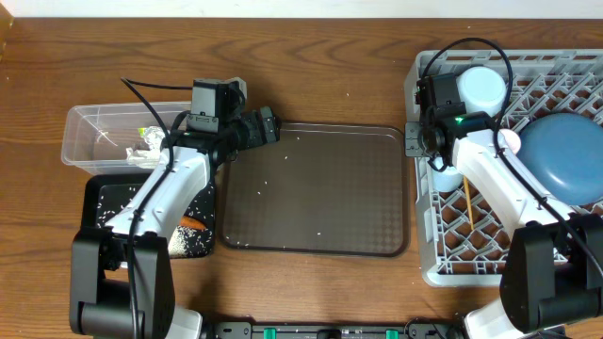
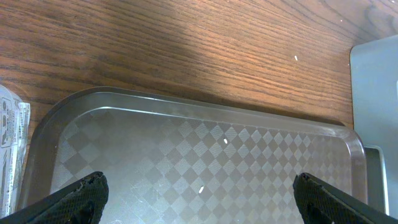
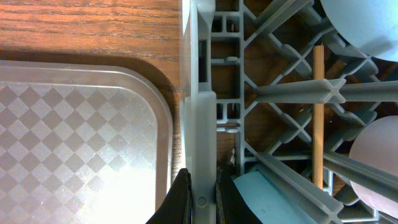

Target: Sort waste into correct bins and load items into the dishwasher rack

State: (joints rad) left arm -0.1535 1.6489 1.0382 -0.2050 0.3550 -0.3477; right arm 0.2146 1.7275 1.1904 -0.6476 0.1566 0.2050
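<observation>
The grey dishwasher rack [image 1: 426, 226] stands at the right. It holds the dark-blue plate [image 1: 565, 155], a light-blue cup [image 1: 482, 87] and a wooden chopstick [image 1: 466, 202]. My right gripper [image 1: 415, 141] is shut on the rack's left wall [image 3: 200, 124], one finger on each side. My left gripper [image 2: 199, 183] hangs wide open over the brown tray [image 2: 155, 155], holding nothing. A few rice grains [image 2: 201, 188] lie on that tray. The clear tub [image 1: 89, 132] holds crumpled waste [image 1: 144, 141]. In the black tray [image 1: 99, 193] lie rice and the carrot [image 1: 193, 224].
The brown serving tray [image 1: 320, 188] fills the middle, its right rim close to the rack wall. In the right wrist view a chopstick [image 3: 318, 112] lies across the lattice beside a pale round cup [image 3: 376, 162]. Bare wood runs along the back.
</observation>
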